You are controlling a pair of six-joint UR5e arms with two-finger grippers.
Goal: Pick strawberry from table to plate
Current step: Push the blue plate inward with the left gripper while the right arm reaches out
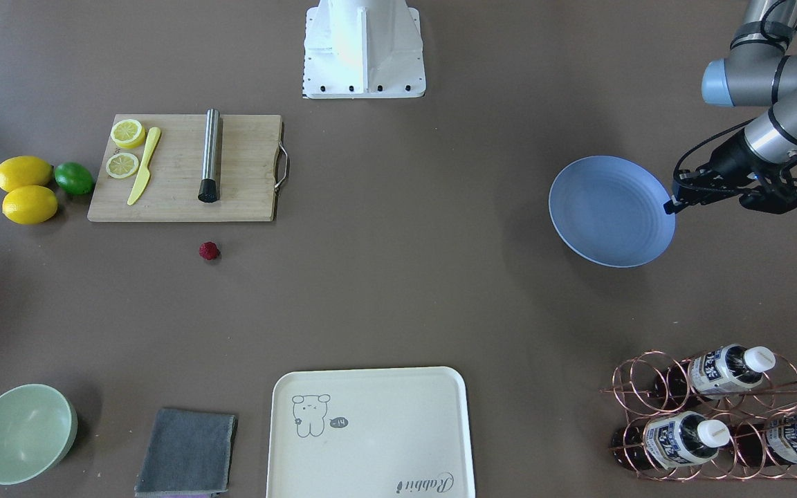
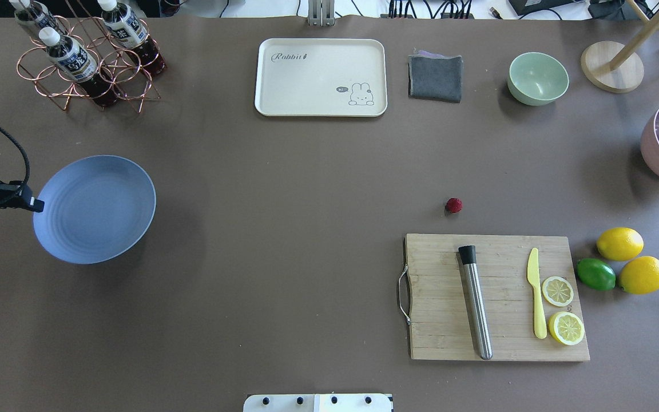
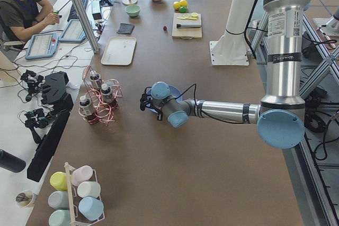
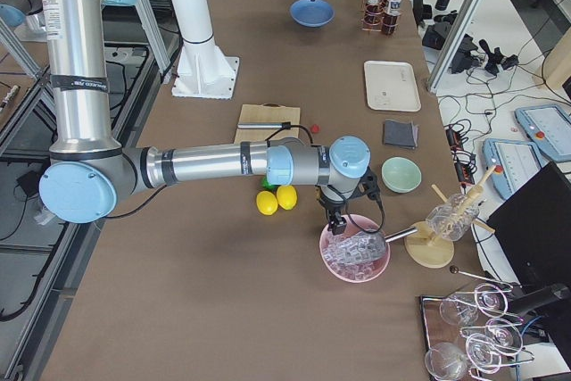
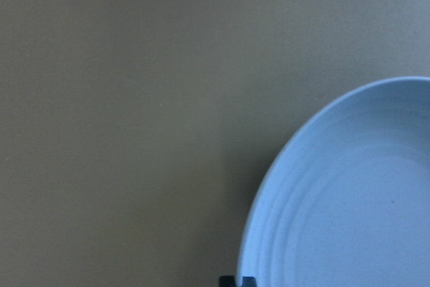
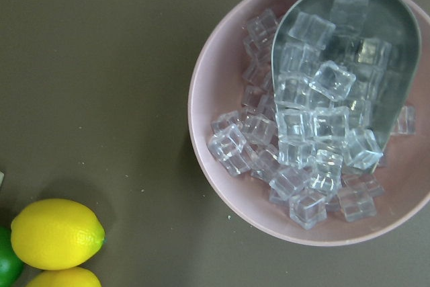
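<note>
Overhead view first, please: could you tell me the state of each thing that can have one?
strawberry: loose on the table, ungripped
plate: empty
left gripper: at the plate's rim, shut on it
right gripper: over the pink bowl, open or shut unclear
pink bowl: holds ice cubes
green bowl: empty
tray: empty
bottles: capped
cloth: folded

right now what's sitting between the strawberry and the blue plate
Nothing. In the overhead view the stretch of table from the strawberry to the plate is bare, and the front-facing view shows the same.
</note>
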